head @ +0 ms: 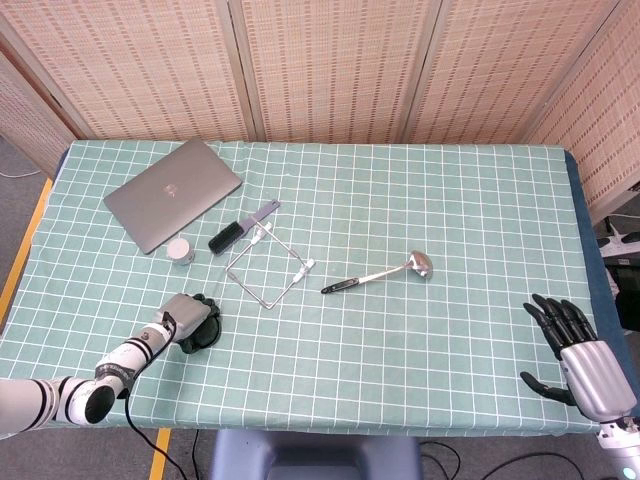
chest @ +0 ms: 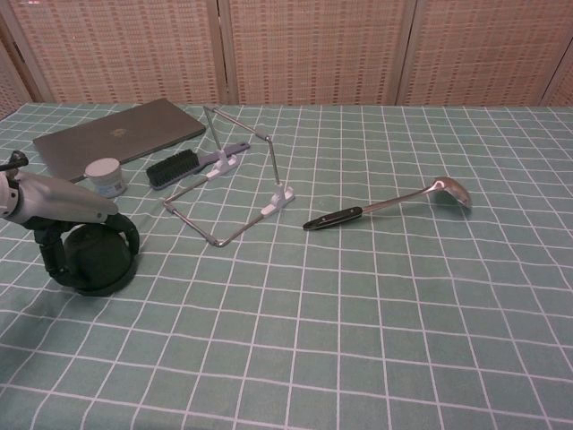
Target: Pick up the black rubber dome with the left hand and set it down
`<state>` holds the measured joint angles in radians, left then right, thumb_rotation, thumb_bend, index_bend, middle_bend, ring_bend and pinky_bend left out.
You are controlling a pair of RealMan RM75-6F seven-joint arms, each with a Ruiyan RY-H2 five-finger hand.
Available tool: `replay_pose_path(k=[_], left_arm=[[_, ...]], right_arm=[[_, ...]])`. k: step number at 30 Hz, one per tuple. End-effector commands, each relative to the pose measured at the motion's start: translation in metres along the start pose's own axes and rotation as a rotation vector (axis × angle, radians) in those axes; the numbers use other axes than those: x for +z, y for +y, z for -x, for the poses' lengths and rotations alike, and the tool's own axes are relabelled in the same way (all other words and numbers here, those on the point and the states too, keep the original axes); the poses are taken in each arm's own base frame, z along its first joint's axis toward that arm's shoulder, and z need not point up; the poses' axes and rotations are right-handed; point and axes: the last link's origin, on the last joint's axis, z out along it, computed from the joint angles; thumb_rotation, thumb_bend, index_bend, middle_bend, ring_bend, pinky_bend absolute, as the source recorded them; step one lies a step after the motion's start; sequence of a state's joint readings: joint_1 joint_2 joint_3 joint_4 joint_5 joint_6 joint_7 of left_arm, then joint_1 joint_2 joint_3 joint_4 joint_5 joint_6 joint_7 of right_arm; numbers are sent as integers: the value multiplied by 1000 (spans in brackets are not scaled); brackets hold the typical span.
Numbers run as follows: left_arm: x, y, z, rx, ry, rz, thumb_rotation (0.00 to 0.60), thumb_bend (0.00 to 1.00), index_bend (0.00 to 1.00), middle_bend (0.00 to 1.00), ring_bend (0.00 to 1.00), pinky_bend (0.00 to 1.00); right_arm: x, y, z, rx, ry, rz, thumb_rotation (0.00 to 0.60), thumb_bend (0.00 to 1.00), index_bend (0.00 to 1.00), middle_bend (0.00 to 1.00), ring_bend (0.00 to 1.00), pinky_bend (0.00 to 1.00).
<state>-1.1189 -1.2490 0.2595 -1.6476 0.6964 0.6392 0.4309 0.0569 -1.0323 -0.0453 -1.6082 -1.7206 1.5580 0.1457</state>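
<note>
Under my left hand (chest: 67, 210) sits the black rubber dome (chest: 94, 260) on the table (head: 450, 250), my fingers (chest: 49, 255) curled down around its sides. Just beyond them stands a small white jar (chest: 104, 176), contents unseen. My right hand (head: 580, 355) hangs spread, empty.

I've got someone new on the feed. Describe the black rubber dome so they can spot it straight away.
Start at the closed grey laptop in the far left corner of the green checked tablecloth, then come towards the near left edge, past the small white round jar. The black rubber dome sits there, under the left hand, whose fingers curl over it. It is the only rounded black lump; the black brush is flat and long.
</note>
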Motion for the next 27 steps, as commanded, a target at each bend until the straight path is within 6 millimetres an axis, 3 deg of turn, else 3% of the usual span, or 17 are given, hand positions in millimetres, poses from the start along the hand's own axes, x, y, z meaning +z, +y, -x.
replay_pose_path(k=[1,10,27], left_arm=[[-1,0,6,36,21,-6,600,290,378,388,227,364],[-8,-3,16,84,53,-16,600,293,551,599,398,514],[-20,-17,17,-27,159,6,600,332,754,813,571,676]], right_arm=[[0,0,0,2,-1,-2,600,106,0,0,0,0],[-3,-1,-2,14,-2,-11,600,106,0,0,0,0],[-3,-3,1,16,-17,-19,600,107,0,0,0,0]])
